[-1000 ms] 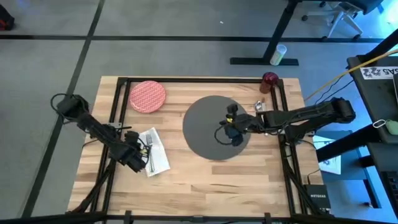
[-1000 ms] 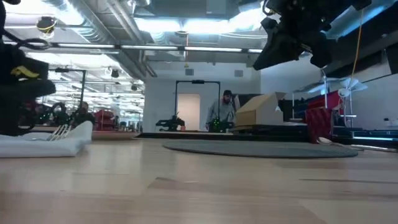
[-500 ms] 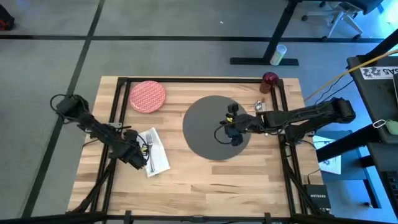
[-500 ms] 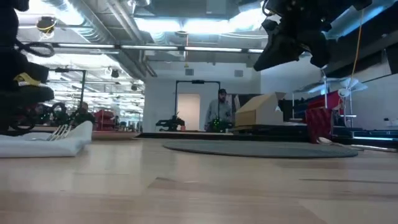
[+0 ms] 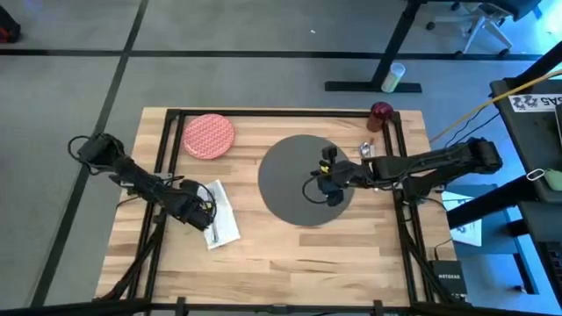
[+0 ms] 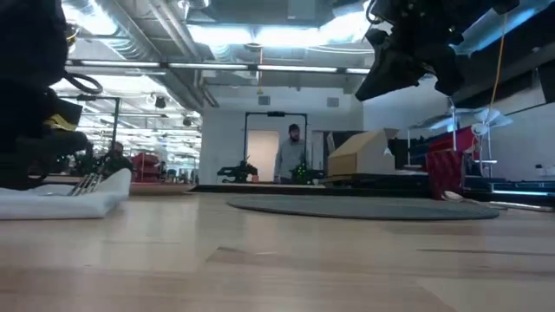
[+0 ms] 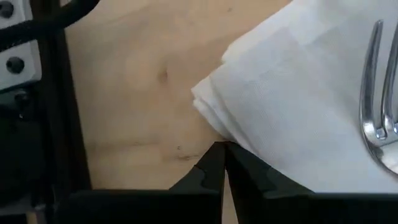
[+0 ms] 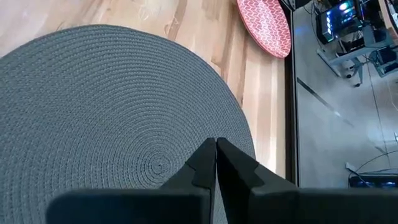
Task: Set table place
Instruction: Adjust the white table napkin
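Observation:
A folded white napkin (image 5: 221, 218) lies flat on the table (image 5: 290, 254) at the left, with a silver fork (image 7: 379, 93) lying on top of it. My left gripper (image 5: 200, 213) is shut, its tips at the napkin's left edge. The dark grey round mat (image 5: 303, 180) lies flat at the table's middle. Above the mat's right part hangs my right gripper (image 5: 323, 181), shut and clear of it (image 6: 399, 61). The red patterned plate (image 5: 208, 136) sits at the far left. The small dark red cup (image 5: 380, 112) stands at the far right corner. My left gripper has its shut fingertips (image 7: 219, 155) at the napkin's folded left edge (image 7: 211, 121), coming slantwise from the table's left. Several layers show at that edge. Whether the tips touch the napkin, I cannot tell.
Silver cutlery (image 5: 366, 151) lies by the table's right frame, near the cup. Bare wood spreads along the near edge (image 5: 299, 263). In the low view a person (image 6: 290, 156) stands in the room beyond the table.
My left gripper has gone toward the table's far edge and a little to the right, up to the napkin's left edge. The napkin and fork have stayed put. The person in the room beyond has walked leftward in the low view.

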Robot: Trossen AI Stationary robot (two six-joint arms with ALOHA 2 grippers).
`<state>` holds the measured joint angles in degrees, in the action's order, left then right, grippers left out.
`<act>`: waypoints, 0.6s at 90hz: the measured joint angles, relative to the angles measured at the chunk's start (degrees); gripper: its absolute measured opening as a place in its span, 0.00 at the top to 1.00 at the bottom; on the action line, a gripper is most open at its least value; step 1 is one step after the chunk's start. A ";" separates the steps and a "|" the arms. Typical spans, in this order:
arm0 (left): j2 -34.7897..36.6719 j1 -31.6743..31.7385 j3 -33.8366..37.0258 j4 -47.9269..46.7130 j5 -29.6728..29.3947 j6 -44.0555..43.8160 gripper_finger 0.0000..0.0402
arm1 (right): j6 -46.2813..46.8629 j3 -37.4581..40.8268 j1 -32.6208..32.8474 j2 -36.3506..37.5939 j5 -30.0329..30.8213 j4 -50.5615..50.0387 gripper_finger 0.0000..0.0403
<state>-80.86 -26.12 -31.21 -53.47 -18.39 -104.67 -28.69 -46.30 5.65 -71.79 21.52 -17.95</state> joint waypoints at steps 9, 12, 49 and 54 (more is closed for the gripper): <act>0.00 1.59 0.03 0.51 -0.93 1.97 1.00 | 0.02 0.00 0.00 0.00 0.00 0.03 1.00; -0.02 2.16 0.03 0.74 -1.24 3.00 1.00 | 0.02 0.00 0.00 0.00 0.00 0.02 1.00; -0.15 10.66 -0.56 4.59 -6.65 15.09 1.00 | 0.04 0.00 0.00 -0.04 -0.02 0.02 1.00; -0.15 11.64 -0.56 5.44 -7.48 16.58 1.00 | 0.04 0.00 0.00 -0.04 -0.03 0.00 1.00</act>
<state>-81.01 -14.48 -31.77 -48.03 -25.87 -88.09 -28.64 -46.30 5.65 -71.83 21.49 -17.95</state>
